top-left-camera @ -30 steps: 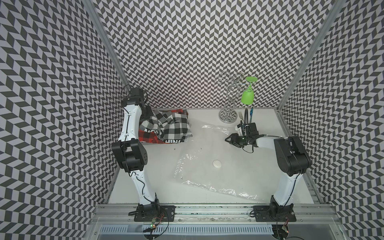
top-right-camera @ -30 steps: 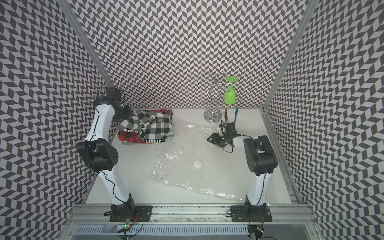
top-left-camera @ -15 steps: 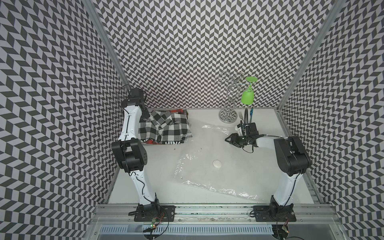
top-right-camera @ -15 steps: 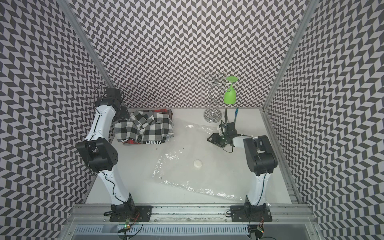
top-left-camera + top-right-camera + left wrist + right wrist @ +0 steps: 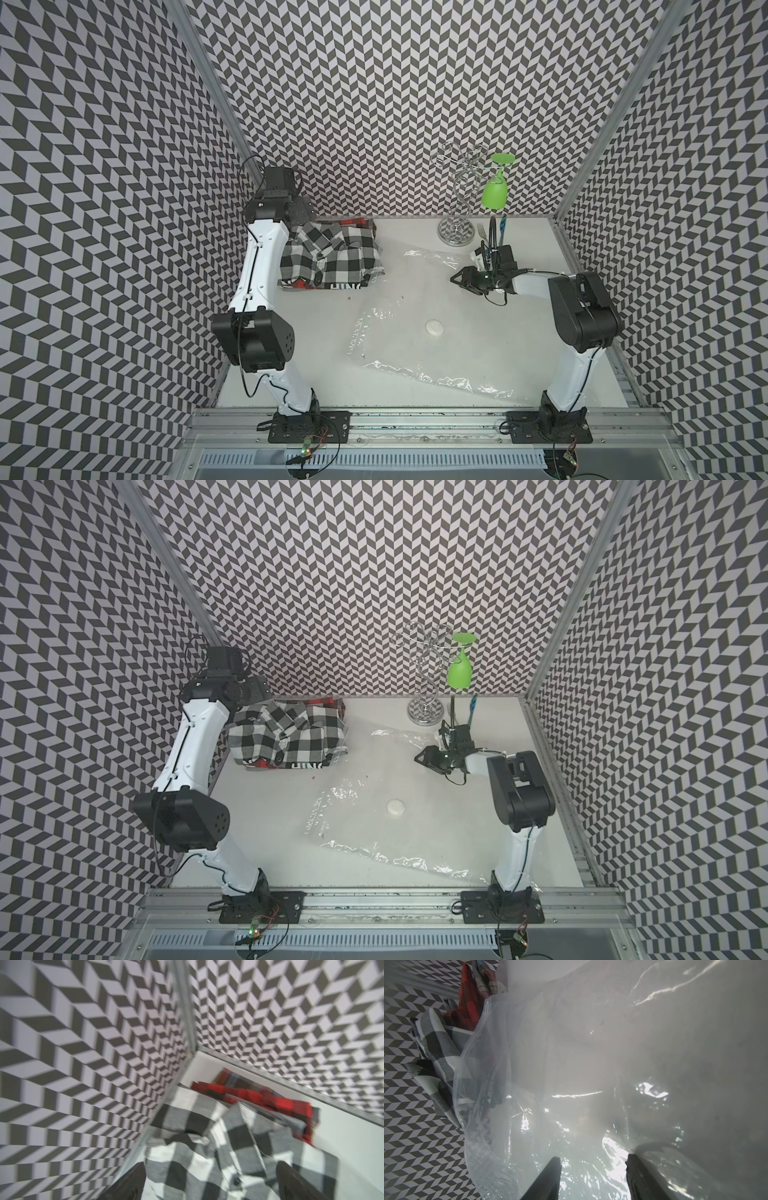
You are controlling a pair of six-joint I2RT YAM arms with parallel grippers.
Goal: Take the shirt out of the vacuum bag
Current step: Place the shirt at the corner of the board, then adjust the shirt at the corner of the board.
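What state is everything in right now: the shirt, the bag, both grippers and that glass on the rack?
shirt: outside the bag, bunched on a red garment, one edge at the bag's mouth.
vacuum bag: lying flat, mouth open, looks empty.
left gripper: open, above the shirt, holding nothing.
right gripper: open, low over the bag, no grip visible.
green glass: hanging upside down.
rack: upright.

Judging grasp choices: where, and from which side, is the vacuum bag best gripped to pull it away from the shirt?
Grip the vacuum bag at its crinkled far edge, probably coming low from the robot's right, where the right gripper is. Crinkles there give a fold to pinch; its middle lies flat.
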